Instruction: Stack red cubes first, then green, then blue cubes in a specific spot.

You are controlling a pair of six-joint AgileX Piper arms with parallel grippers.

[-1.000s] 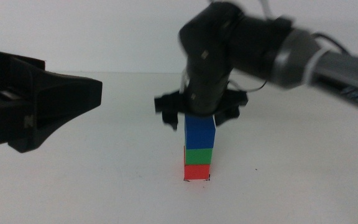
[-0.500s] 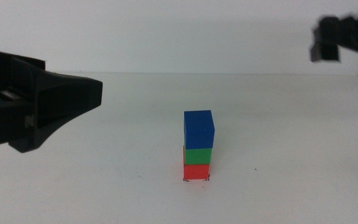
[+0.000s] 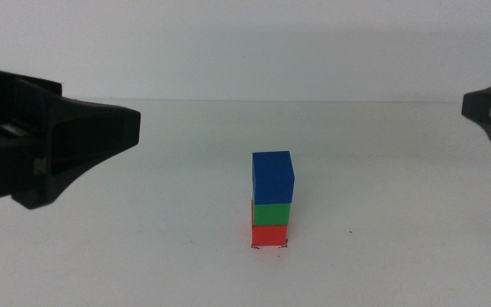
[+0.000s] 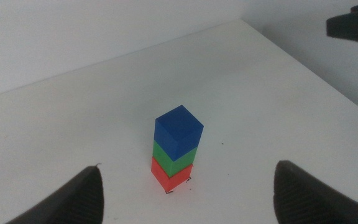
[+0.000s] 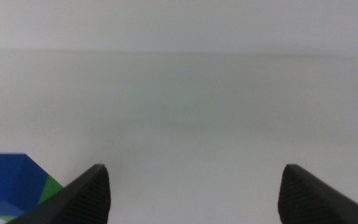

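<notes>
Red cube [image 3: 269, 235] under green cube [image 3: 272, 213] under blue cube [image 3: 272, 177]; both grippers [image 4: 185, 186] [image 5: 194, 186] spread wide, well apart from stack.

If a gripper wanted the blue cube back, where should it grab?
Probably from straight above, jaws closing on two opposite side faces of the blue cube. It tops the stack on the green cube with its flat sides bare, so a sideways push could topple everything.

A lab-style test bench: bare white table [image 3: 399, 213] against a plain white wall [image 3: 245, 43]
</notes>
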